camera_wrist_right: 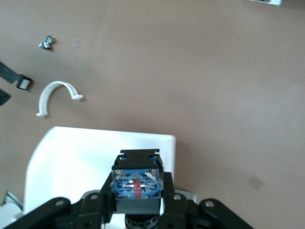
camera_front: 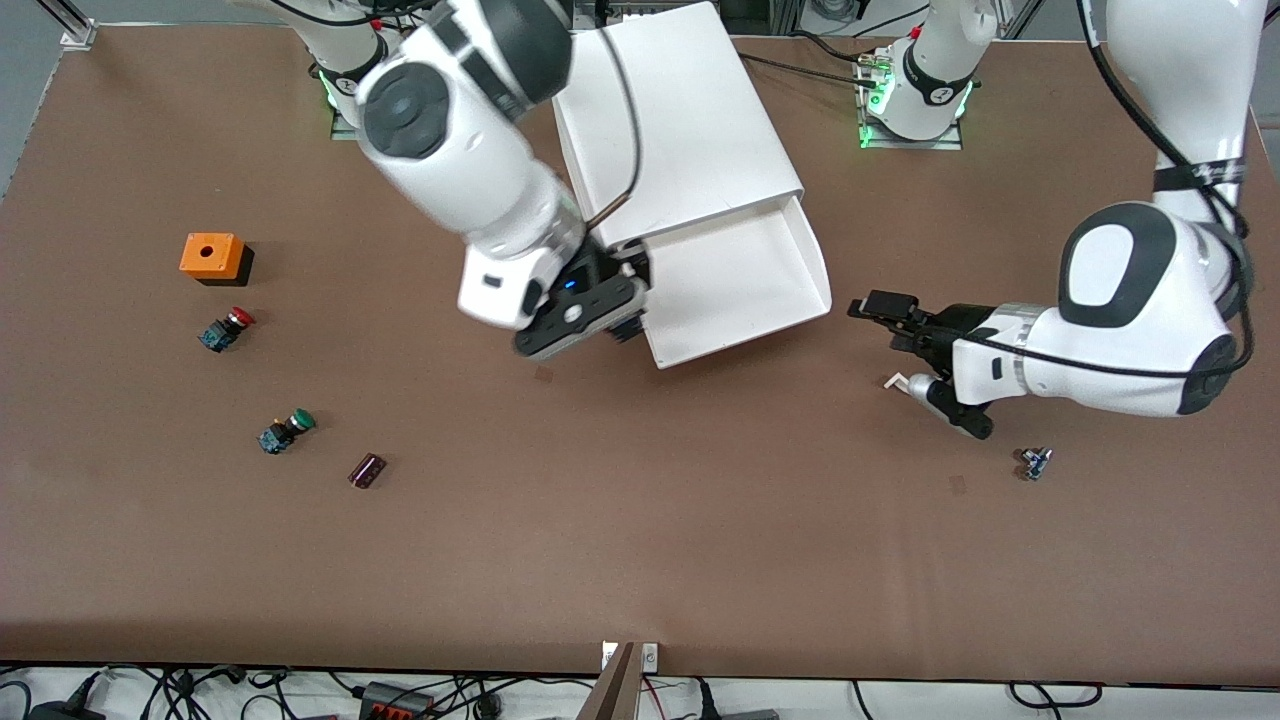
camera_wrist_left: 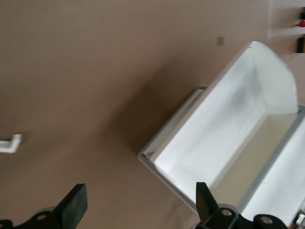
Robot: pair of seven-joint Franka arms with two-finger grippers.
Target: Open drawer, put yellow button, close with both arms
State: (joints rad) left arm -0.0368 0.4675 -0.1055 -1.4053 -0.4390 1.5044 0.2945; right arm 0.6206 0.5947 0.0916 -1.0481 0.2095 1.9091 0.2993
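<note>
The white cabinet (camera_front: pixel 680 120) stands at the middle of the table's robot side. Its uppermost drawer (camera_front: pixel 740 290) is pulled out and looks empty; it also shows in the left wrist view (camera_wrist_left: pixel 224 129) and the right wrist view (camera_wrist_right: pixel 81 162). My right gripper (camera_front: pixel 622 325) is over the drawer's front corner toward the right arm's end. It (camera_wrist_right: pixel 137 193) is shut on a button with a black-and-blue body (camera_wrist_right: pixel 137 179); its cap is hidden. My left gripper (camera_front: pixel 886 321) is open and empty, high over the table beside the drawer toward the left arm's end (camera_wrist_left: pixel 140 202).
An orange box (camera_front: pixel 212 257), a red-capped button (camera_front: pixel 226 329), a green-capped button (camera_front: pixel 286 431) and a small dark part (camera_front: pixel 367 470) lie toward the right arm's end. A white clip (camera_front: pixel 896 381) and a small metal part (camera_front: pixel 1034 463) lie near my left gripper.
</note>
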